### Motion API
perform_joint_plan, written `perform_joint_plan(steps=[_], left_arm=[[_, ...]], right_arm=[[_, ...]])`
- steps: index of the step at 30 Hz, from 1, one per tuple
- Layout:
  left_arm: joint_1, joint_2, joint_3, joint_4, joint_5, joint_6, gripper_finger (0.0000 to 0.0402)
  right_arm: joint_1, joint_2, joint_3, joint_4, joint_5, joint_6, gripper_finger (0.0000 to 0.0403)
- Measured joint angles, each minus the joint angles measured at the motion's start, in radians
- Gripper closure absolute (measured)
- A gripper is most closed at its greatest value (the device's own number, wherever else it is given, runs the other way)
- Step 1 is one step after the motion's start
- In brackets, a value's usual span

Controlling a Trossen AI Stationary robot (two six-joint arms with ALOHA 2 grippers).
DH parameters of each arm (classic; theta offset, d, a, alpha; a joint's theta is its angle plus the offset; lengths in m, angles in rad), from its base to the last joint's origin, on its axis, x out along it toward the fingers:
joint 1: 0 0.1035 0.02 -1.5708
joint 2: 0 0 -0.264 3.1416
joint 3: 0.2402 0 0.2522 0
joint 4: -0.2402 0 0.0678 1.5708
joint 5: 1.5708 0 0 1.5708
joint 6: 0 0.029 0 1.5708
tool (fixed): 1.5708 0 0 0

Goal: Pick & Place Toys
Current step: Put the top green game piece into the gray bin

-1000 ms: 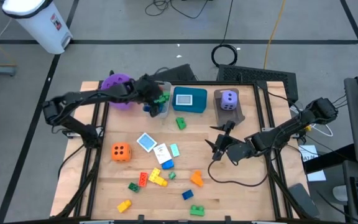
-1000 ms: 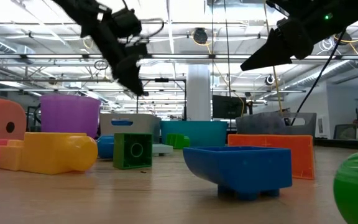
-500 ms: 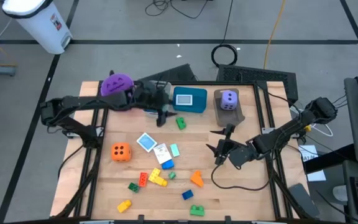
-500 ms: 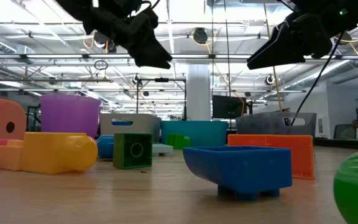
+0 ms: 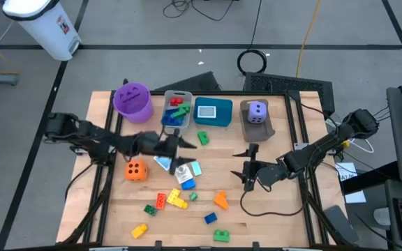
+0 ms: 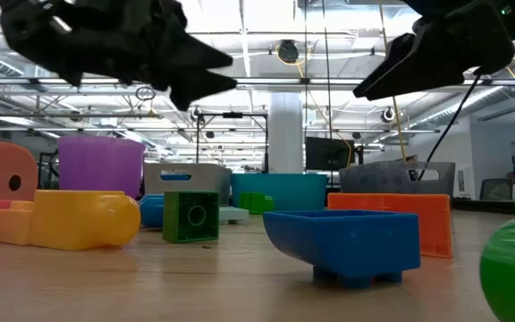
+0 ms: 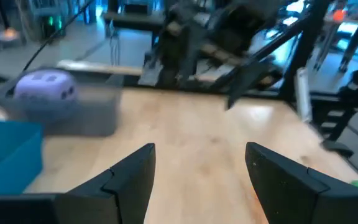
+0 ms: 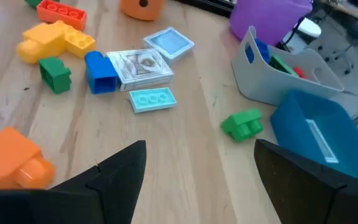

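Toys lie on the wooden table [image 5: 271, 209]: an orange die [image 5: 136, 169], flat cards [image 5: 165, 162] with a blue brick [image 5: 188, 183] beside them, a green brick [image 5: 202, 138] near the bins, and red, yellow, orange, blue and green bricks toward the near edge. A purple die [image 5: 257, 110] sits in the brown bin. My left gripper [image 5: 185, 148] is open and empty above the cards; it also shows in the left wrist view [image 7: 201, 168]. My right gripper [image 5: 241, 169] is open and empty above bare table right of the cards; the right wrist view [image 8: 197, 168] shows it too.
At the far side stand a purple bucket [image 5: 132, 100], a grey bin [image 5: 176, 111] holding red, green and blue bricks, a teal bin [image 5: 213, 111] and the brown bin [image 5: 258, 125]. A cable [image 5: 271, 203] loops on the table below the right arm.
My left gripper has come away from above the grey bin toward the table's near edge, and now hangs over the cards. The green brick seen at its fingers over the bin a second ago is no longer with it. My right gripper has stayed near its place.
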Motion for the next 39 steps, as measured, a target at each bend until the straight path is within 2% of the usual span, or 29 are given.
perform_joint_plan(steps=[4, 7, 13, 17, 20, 22, 25, 31, 35, 39], left_arm=[[-0.11, 0.0, -0.015, 0.021, -0.093, 0.007, 0.0144], [-0.18, 0.001, -0.015, 0.051, -0.124, 0.03, 0.0144], [-0.269, 0.009, -0.015, 0.058, -0.14, 0.064, 0.0144], [-0.294, 0.009, -0.015, 0.039, -0.145, 0.063, 0.0144], [-0.299, 0.009, -0.015, 0.039, -0.179, 0.069, 0.0144], [-0.299, 0.009, -0.015, 0.037, -0.214, 0.068, 0.0144], [-0.298, 0.009, -0.015, 0.037, -0.238, 0.073, 0.0144], [-0.301, 0.009, -0.015, 0.029, -0.252, 0.079, 0.0144], [-0.32, 0.009, -0.015, 0.027, -0.298, 0.079, 0.0144], [-0.356, -0.007, -0.015, -0.018, -0.369, 0.096, 0.0144]], right_arm=[[-0.004, 0.0, 0.0, 0.023, -0.001, 0.015, 0.0112], [-0.004, 0.0, -0.011, 0.079, -0.02, 0.138, 0.0112], [-0.026, 0.011, -0.08, 0.284, -0.236, 0.332, 0.0112], [0.005, 0.089, -0.064, 0.343, -0.237, 0.352, 0.0112], [0.014, 0.186, 0.003, 0.362, -0.23, 0.314, 0.0112], [0.003, 0.251, 0.053, 0.357, -0.175, 0.298, 0.0112], [-0.043, 0.35, 0.137, 0.334, -0.13, 0.289, 0.0112], [-0.188, 0.519, 0.314, 0.221, -0.158, 0.286, 0.0112], [-0.289, 0.577, 0.384, 0.193, -0.156, 0.308, 0.0112], [-0.378, 0.593, 0.399, 0.194, -0.156, 0.39, 0.0112]])
